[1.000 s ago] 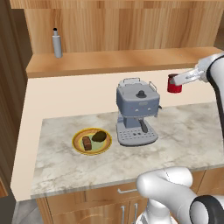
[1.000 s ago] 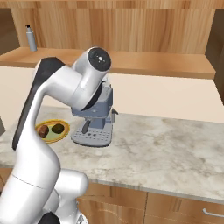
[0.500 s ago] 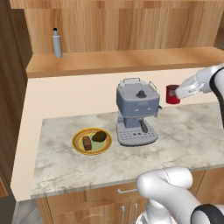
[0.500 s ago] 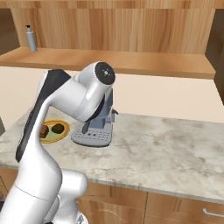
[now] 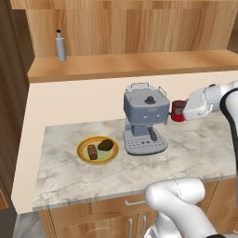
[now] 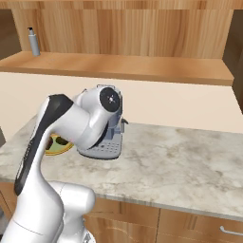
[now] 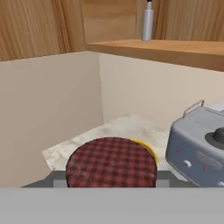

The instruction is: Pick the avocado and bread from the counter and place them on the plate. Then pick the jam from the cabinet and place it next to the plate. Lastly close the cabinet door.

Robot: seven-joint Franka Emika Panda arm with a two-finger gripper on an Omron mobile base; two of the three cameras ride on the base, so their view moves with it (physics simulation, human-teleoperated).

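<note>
No brand, label or writing can be read on anything in these views. Nearest the hand camera, the jam (image 7: pixel 111 162) shows a round lid with a red and dark checked pattern, and it sits near the bottom of the hand view, with the grey finger tips showing on either side of it. From the left base view the gripper (image 5: pixel 182 111) is closed on the jam (image 5: pixel 177 110), a small red jar held in the air just to the right of the coffee machine (image 5: pixel 143 119) and above the counter (image 5: pixel 195 148).

The coffee machine, grey-blue with a dark knob on top, stands on the marbled slab between the held jar and the plate (image 5: pixel 82 149). In the hand view a yellow edge of the plate (image 7: pixel 148 148) peeks out from behind the lid, with the coffee machine (image 7: pixel 197 144) to its right. On the plate lie the bread (image 5: pixel 92 152), a small brown block, and the avocado (image 5: pixel 106 145), a dark oval lump, side by side and close together.

In the right base view the robot's own arm covers most of the coffee machine (image 6: pixel 107 142) and the plate (image 6: pixel 57 145).

Farthest back, a grey bottle (image 5: pixel 60 47) stands upright at the left end of the cabinet (image 5: pixel 139 28) shelf, against the wood-grain back wall.
</note>
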